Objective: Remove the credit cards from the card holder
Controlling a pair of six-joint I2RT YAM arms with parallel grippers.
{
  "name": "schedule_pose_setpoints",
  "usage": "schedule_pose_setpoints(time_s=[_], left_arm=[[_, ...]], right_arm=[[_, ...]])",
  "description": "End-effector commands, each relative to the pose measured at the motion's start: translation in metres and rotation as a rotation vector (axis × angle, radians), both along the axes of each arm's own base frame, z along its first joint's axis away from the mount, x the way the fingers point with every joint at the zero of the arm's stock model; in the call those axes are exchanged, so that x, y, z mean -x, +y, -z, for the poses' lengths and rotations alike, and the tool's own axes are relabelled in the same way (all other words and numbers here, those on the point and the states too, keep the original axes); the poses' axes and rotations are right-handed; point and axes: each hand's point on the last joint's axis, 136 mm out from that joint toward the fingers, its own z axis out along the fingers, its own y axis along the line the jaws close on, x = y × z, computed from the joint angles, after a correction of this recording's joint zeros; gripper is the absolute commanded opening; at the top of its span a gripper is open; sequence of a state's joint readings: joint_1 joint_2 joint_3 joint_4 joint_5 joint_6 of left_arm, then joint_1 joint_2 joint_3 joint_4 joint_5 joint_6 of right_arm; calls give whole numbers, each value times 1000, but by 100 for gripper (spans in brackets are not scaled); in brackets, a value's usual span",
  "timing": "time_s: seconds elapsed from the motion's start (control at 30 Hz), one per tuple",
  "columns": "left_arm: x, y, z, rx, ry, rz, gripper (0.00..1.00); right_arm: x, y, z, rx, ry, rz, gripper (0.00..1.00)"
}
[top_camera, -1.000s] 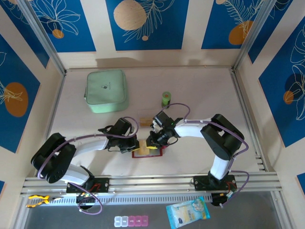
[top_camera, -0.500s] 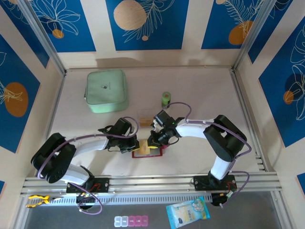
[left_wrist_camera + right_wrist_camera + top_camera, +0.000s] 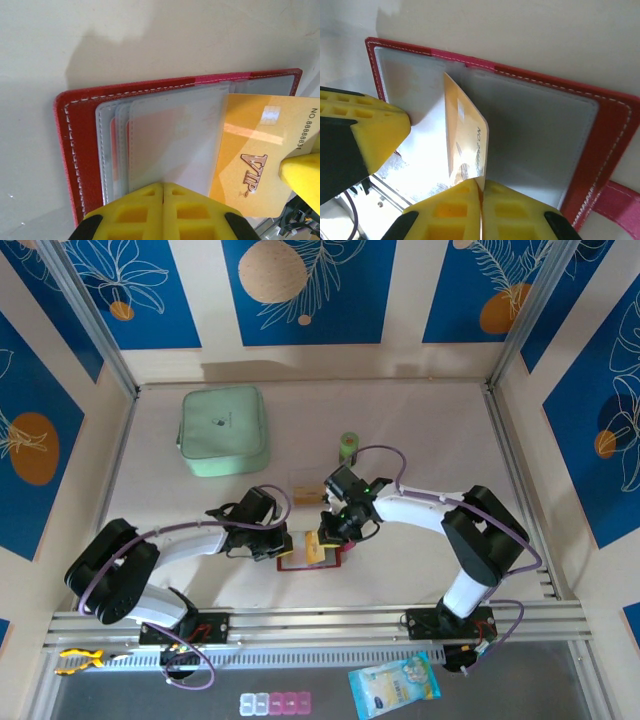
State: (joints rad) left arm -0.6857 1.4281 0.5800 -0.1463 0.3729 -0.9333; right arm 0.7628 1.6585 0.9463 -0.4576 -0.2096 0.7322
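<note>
Robot lab cell

The left arm [image 3: 180,540] and right arm [image 3: 425,508] are bolted to an aluminium rail [image 3: 320,620] at the near edge of the table [image 3: 430,430]. Beyond the right pincer [image 3: 323,537] and to both sides stand walls [image 3: 403,300] hung with blue printed panels [image 3: 310,290], metal posts [image 3: 90,315] at the corners

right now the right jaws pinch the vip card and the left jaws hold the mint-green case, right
No. The left wrist view shows the left jaws shut on the red card holder's clear sleeves, not the mint-green case.
</note>
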Motion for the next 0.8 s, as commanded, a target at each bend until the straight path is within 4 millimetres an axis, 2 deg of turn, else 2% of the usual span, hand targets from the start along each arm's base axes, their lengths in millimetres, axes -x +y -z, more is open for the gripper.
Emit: schedule_pose_setpoints(time_s=[0.0,0.33,0.53,0.77], left_arm=[[5,7,5,-50,8,16,3],[5,6,3,-46,3,17,3],[5,6,3,-45,3,18,4],[6,6,4,-43,6,21,3]], right_arm=[[3,-10,-1,79,-8,-27,8],[4,-2,-4,108,-19,-49,8],[6,7,-7,67,1,-28,15],[13,9,-11,47,16,-3,16]])
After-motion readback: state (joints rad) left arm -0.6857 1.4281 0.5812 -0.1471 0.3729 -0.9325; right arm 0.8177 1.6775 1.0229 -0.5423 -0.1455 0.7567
